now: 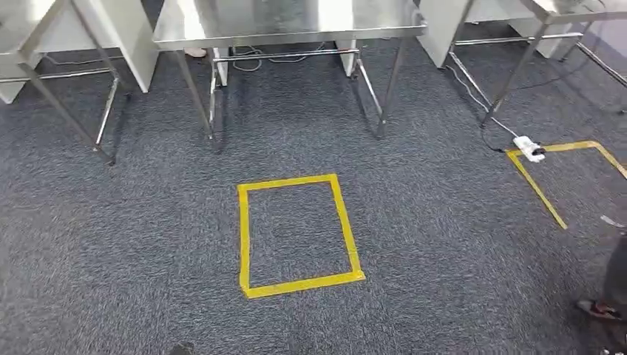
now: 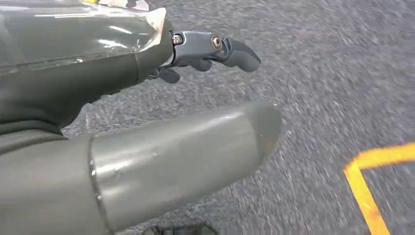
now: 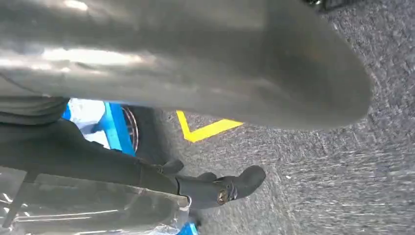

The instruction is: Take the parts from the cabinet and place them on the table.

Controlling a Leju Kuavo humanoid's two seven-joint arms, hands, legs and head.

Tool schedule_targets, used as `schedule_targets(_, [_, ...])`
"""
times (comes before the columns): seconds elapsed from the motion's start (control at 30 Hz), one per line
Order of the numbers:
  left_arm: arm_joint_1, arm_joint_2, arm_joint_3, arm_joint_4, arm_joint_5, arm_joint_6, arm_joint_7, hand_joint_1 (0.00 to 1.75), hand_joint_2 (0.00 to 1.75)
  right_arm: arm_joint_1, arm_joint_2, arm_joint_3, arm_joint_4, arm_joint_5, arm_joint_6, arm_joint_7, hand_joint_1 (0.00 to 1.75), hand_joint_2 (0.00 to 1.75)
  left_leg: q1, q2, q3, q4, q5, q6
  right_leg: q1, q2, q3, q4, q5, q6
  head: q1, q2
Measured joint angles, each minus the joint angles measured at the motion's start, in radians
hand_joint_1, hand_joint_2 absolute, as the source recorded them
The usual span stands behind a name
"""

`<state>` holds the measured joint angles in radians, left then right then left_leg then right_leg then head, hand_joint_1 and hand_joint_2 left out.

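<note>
A steel table (image 1: 288,29) stands ahead of me at the far side of the grey carpet. My left hand (image 2: 195,54) hangs over the carpet with its dark fingers stretched out and its thick thumb apart from them, and nothing lies between them. My right hand (image 3: 215,188) hangs the same way, fingers extended and holding nothing. A clear crinkled film covers the body of each hand.
A yellow tape rectangle (image 1: 296,233) marks the floor in front of the table. A second taped outline (image 1: 543,188) and a white power strip (image 1: 529,146) with its cable lie at the right. A person's shoe (image 1: 600,309) is at the lower right. More steel tables flank both sides. A blue wheeled object (image 3: 115,129) stands behind my right hand.
</note>
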<state>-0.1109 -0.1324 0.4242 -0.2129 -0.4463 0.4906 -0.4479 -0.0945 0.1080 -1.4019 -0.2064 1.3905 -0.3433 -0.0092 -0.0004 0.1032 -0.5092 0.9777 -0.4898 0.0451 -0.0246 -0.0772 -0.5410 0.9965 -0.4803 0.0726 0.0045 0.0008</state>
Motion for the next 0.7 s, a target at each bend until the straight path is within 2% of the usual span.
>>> schedule_targets(0.03, [0.000, 0.000, 0.000, 0.000, 0.000, 0.000, -0.002, 0.00, 0.00, -0.001, 0.000, 0.000, 0.000, 0.000, 0.000, 0.000, 0.00, 0.00, -0.004, 0.008, 0.001, 0.008, -0.005, -0.007, 0.009, 0.008, 0.002, -0.011, 0.010, -0.008, 0.001, 0.000])
schedule_targets(0.07, [-0.002, 0.000, 0.000, 0.000, 0.000, 0.000, -0.002, 0.00, 0.00, 0.001, -0.001, 0.000, 0.000, 0.000, 0.000, 0.000, 0.00, 0.00, -0.005, 0.014, 0.003, 0.009, -0.006, -0.012, 0.008, 0.020, 0.000, -0.006, 0.011, -0.020, -0.003, 0.000])
schedule_targets(0.1, [-0.004, -0.001, 0.000, 0.000, 0.000, 0.000, -0.003, 0.00, 0.00, 0.004, -0.002, 0.000, 0.000, 0.000, 0.000, 0.000, 0.00, 0.00, -0.005, 0.021, 0.006, 0.008, -0.006, -0.014, 0.009, 0.027, -0.004, -0.005, 0.010, -0.023, -0.005, 0.000])
schedule_targets(0.13, [-0.006, -0.002, 0.000, 0.000, 0.000, 0.000, -0.003, 0.00, 0.00, 0.005, -0.003, 0.000, 0.000, 0.000, 0.000, 0.000, 0.00, 0.00, -0.003, 0.031, 0.009, 0.007, -0.007, -0.018, 0.010, 0.036, -0.013, -0.006, 0.011, -0.030, -0.005, 0.000])
schedule_targets(0.17, [-0.009, -0.001, 0.000, 0.000, -0.002, 0.000, -0.003, 0.00, 0.00, 0.004, -0.003, 0.000, 0.000, 0.000, 0.000, 0.000, 0.00, 0.00, 0.006, 0.010, 0.004, 0.014, -0.019, -0.033, -0.015, 0.049, -0.001, -0.011, 0.015, -0.043, -0.005, 0.000])
schedule_targets(0.2, [-0.009, 0.000, 0.000, 0.000, -0.002, 0.000, -0.003, 0.00, 0.00, 0.003, -0.002, 0.000, 0.000, 0.000, 0.000, 0.000, 0.00, 0.00, 0.007, -0.043, -0.004, 0.041, -0.045, -0.037, -0.011, 0.059, -0.002, -0.011, 0.018, -0.050, -0.011, 0.000])
schedule_targets(0.23, [-0.008, 0.000, 0.000, 0.000, -0.002, -0.001, -0.003, 0.00, 0.00, 0.000, -0.003, 0.000, 0.000, 0.000, 0.000, 0.000, 0.00, 0.00, 0.010, -0.077, -0.028, 0.099, -0.086, -0.036, -0.010, 0.065, -0.004, -0.010, 0.021, -0.060, -0.014, 0.000])
schedule_targets(0.27, [-0.005, 0.002, 0.000, 0.000, -0.002, -0.006, -0.003, 0.00, 0.00, -0.001, -0.002, 0.000, 0.000, 0.001, 0.001, 0.001, 0.00, 0.00, 0.012, -0.095, -0.066, 0.183, -0.131, -0.037, -0.007, 0.078, -0.008, -0.010, 0.024, -0.064, -0.014, 0.000])
schedule_targets(0.3, [0.000, 0.003, 0.000, 0.001, -0.002, -0.009, -0.003, 0.00, 0.00, -0.001, -0.002, 0.000, 0.000, 0.002, 0.002, 0.001, 0.00, 0.00, 0.013, -0.101, -0.107, 0.269, -0.167, -0.038, -0.006, 0.093, -0.011, -0.010, 0.024, -0.064, -0.014, 0.000])
schedule_targets(0.33, [0.004, 0.002, 0.000, 0.001, -0.002, -0.011, -0.003, 0.00, 0.00, 0.000, -0.002, 0.000, 0.000, 0.002, 0.002, 0.002, 0.00, 0.00, 0.013, -0.102, -0.131, 0.316, -0.176, -0.039, -0.005, 0.107, -0.012, -0.010, 0.026, -0.067, -0.014, 0.000])
schedule_targets(0.37, [0.007, 0.002, 0.000, 0.001, -0.002, -0.012, -0.003, 0.00, 0.00, 0.002, -0.001, 0.000, 0.000, 0.003, 0.002, 0.002, 0.00, 0.00, 0.015, -0.102, -0.134, 0.316, -0.160, -0.039, -0.005, 0.120, -0.012, -0.009, 0.026, -0.066, -0.013, 0.000])
schedule_targets(0.4, [0.007, 0.003, 0.000, 0.001, -0.001, -0.012, -0.003, 0.00, 0.00, 0.003, -0.001, 0.000, 0.000, 0.003, 0.002, 0.002, 0.00, 0.00, 0.017, -0.102, -0.118, 0.276, -0.125, -0.039, -0.005, 0.133, -0.012, -0.008, 0.027, -0.066, -0.014, 0.000])
schedule_targets(0.43, [0.007, 0.003, 0.000, 0.001, -0.001, -0.013, -0.003, 0.00, 0.00, 0.003, 0.000, 0.000, 0.000, 0.003, 0.003, 0.002, 0.00, 0.00, 0.022, -0.108, -0.080, 0.193, -0.070, -0.038, -0.007, 0.149, -0.011, -0.005, 0.027, -0.065, -0.013, 0.000])
schedule_targets(0.47, [0.007, 0.004, 0.000, 0.001, -0.001, -0.014, -0.004, 0.00, 0.00, 0.002, 0.001, 0.000, 0.000, 0.003, 0.004, 0.001, 0.00, 0.00, 0.028, -0.126, -0.037, 0.100, -0.020, -0.039, -0.007, 0.163, -0.012, 0.000, 0.027, -0.064, -0.014, 0.000])
schedule_targets(0.5, [0.008, 0.004, 0.000, 0.002, 0.001, -0.015, -0.004, 0.00, 0.00, 0.001, 0.001, 0.000, 0.000, 0.003, 0.007, 0.001, 0.00, 0.00, 0.037, -0.189, -0.012, 0.050, -0.020, -0.041, -0.008, 0.173, -0.017, 0.002, 0.028, -0.062, -0.015, 0.000])
schedule_targets(0.53, [0.009, 0.004, 0.001, 0.003, 0.003, -0.016, -0.004, 0.00, 0.00, -0.003, 0.001, 0.000, 0.000, 0.003, 0.011, 0.000, 0.00, 0.00, 0.036, -0.218, -0.013, 0.035, -0.022, -0.041, 0.004, 0.183, -0.028, 0.009, 0.029, -0.052, -0.015, 0.000])
schedule_targets(0.57, [0.009, 0.005, 0.001, 0.003, 0.003, -0.016, -0.005, 0.00, 0.00, -0.005, 0.002, 0.000, 0.000, 0.003, 0.013, -0.001, 0.00, 0.00, 0.031, -0.204, -0.018, 0.040, -0.022, -0.040, -0.003, 0.197, -0.036, 0.007, 0.035, -0.042, -0.013, 0.000])
schedule_targets(0.6, [0.011, 0.006, 0.001, 0.003, 0.003, -0.016, -0.005, 0.00, 0.00, -0.003, 0.003, 0.000, 0.000, 0.003, 0.014, -0.001, 0.00, 0.00, 0.025, -0.193, -0.020, 0.041, -0.022, -0.034, -0.004, 0.209, -0.043, 0.003, 0.040, -0.033, -0.014, 0.000])
schedule_targets(0.63, [0.011, 0.006, 0.001, 0.003, 0.003, -0.016, -0.005, 0.00, 0.00, 0.000, 0.003, 0.000, 0.000, 0.003, 0.015, -0.001, 0.00, 0.00, 0.019, -0.182, -0.020, 0.040, -0.018, -0.025, -0.007, 0.222, -0.047, -0.002, 0.046, -0.021, -0.013, 0.000])
schedule_targets(0.67, [0.009, 0.005, 0.001, 0.003, 0.003, -0.016, -0.005, 0.00, 0.00, 0.003, 0.003, 0.000, 0.000, 0.002, 0.016, -0.002, 0.00, 0.00, 0.024, -0.164, -0.021, 0.023, -0.007, -0.012, 0.002, 0.236, -0.060, -0.001, 0.049, -0.011, -0.012, 0.000])
schedule_targets(0.7, [0.006, 0.005, 0.002, 0.003, 0.002, -0.016, -0.005, 0.00, 0.00, 0.003, 0.003, 0.000, 0.000, 0.001, 0.016, -0.002, 0.00, 0.00, 0.025, -0.149, -0.015, 0.019, 0.000, -0.005, -0.006, 0.182, -0.062, 0.017, 0.040, -0.015, -0.010, 0.000])
